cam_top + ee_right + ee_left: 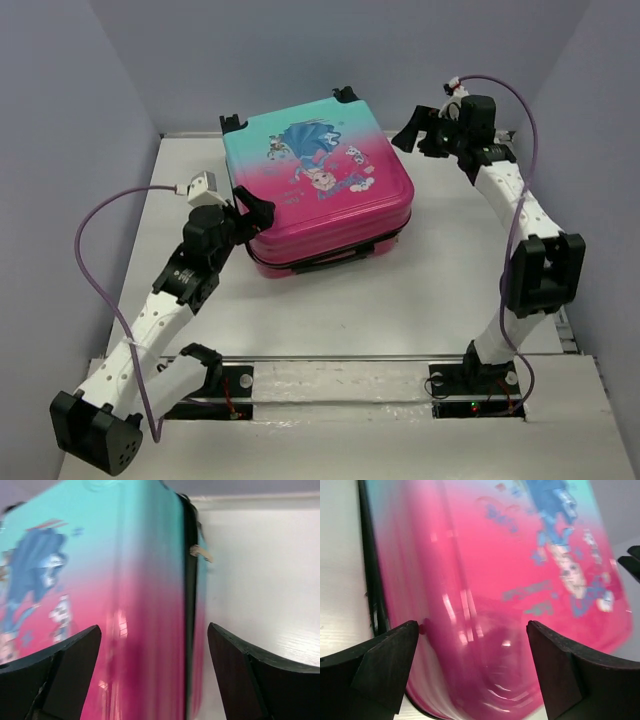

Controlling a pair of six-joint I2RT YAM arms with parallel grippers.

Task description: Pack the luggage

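appearing nearly done: luggage (322,185) lying closed and flat on the table (450,290), left gripper (256,212) spread apart at its 8 o'clock corner, right gripper (414,133) spread apart at 2 o'clock, only zipping possibly remaining.

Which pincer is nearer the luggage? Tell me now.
Left. The left pincer sits right at the near-left corner of the luggage, jaws open. The right pincer hangs off its far-right corner, across a small gap.
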